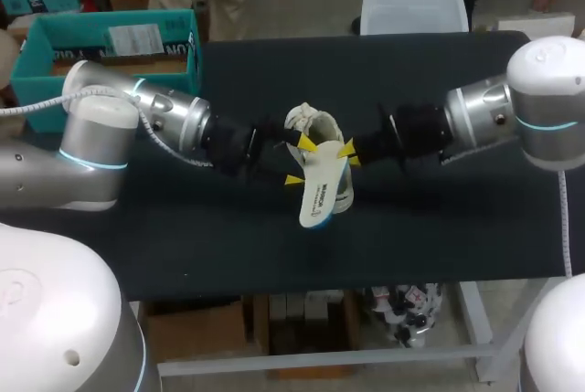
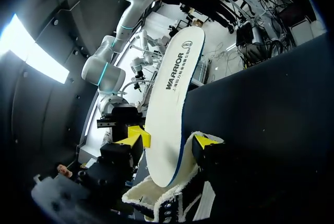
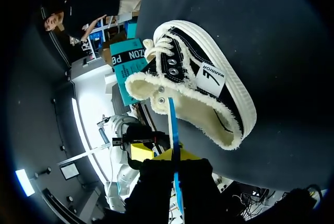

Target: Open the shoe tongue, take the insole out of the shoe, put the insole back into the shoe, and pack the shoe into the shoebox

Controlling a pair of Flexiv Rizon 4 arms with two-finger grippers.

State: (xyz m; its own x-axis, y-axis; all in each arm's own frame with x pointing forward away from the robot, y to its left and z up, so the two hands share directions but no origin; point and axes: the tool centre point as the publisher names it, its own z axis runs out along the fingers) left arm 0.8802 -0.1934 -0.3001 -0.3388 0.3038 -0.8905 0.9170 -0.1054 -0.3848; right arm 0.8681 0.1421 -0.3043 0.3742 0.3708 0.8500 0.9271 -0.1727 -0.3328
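Black-covered table [image 1: 439,227]; black-and-white shoe [image 1: 315,125] upright on its sole near middle; teal shoebox [image 1: 37,54] by far-left corner

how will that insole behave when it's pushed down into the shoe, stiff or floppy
The insole probably holds its shape: it juts out of the right gripper almost straight, without drooping. Edge-on in the right wrist view it looks thin, so it is likely light and bendable if forced.

Matt, fleecy-edged canvas shoe [image 3: 209,85]; smooth white insole [image 2: 169,109]
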